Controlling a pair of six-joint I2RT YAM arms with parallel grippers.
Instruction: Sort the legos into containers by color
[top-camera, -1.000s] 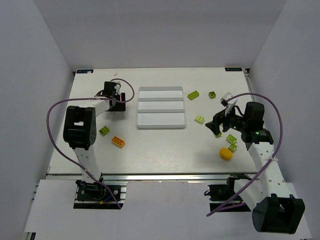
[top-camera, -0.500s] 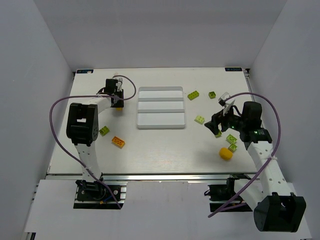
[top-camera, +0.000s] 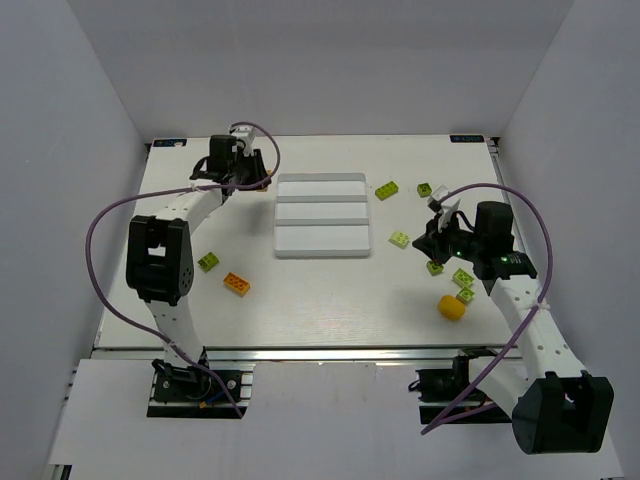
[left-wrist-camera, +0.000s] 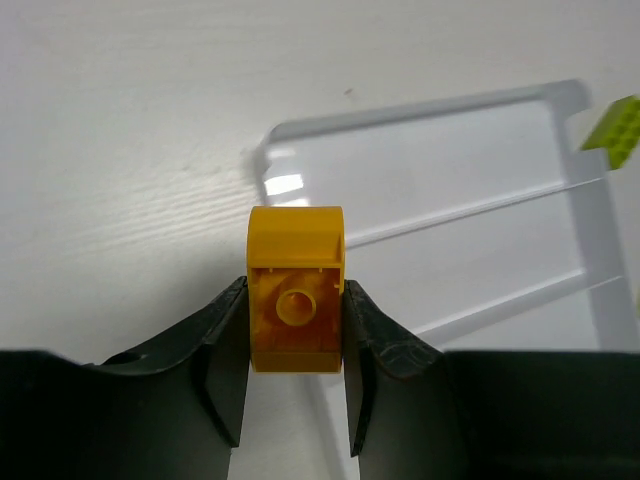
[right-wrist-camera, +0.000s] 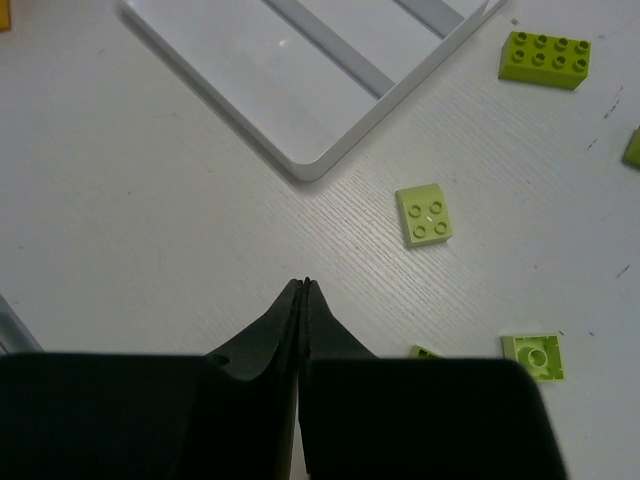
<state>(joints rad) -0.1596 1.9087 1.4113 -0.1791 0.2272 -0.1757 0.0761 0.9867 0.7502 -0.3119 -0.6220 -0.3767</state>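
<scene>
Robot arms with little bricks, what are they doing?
They are sorting bricks by colour into a white tray. Its three compartments have nothing in them yet. The left gripper holds a yellow-orange brick right by the tray's corner. The right gripper is shut on nothing, close to a few lime bricks lying beside the tray.
</scene>
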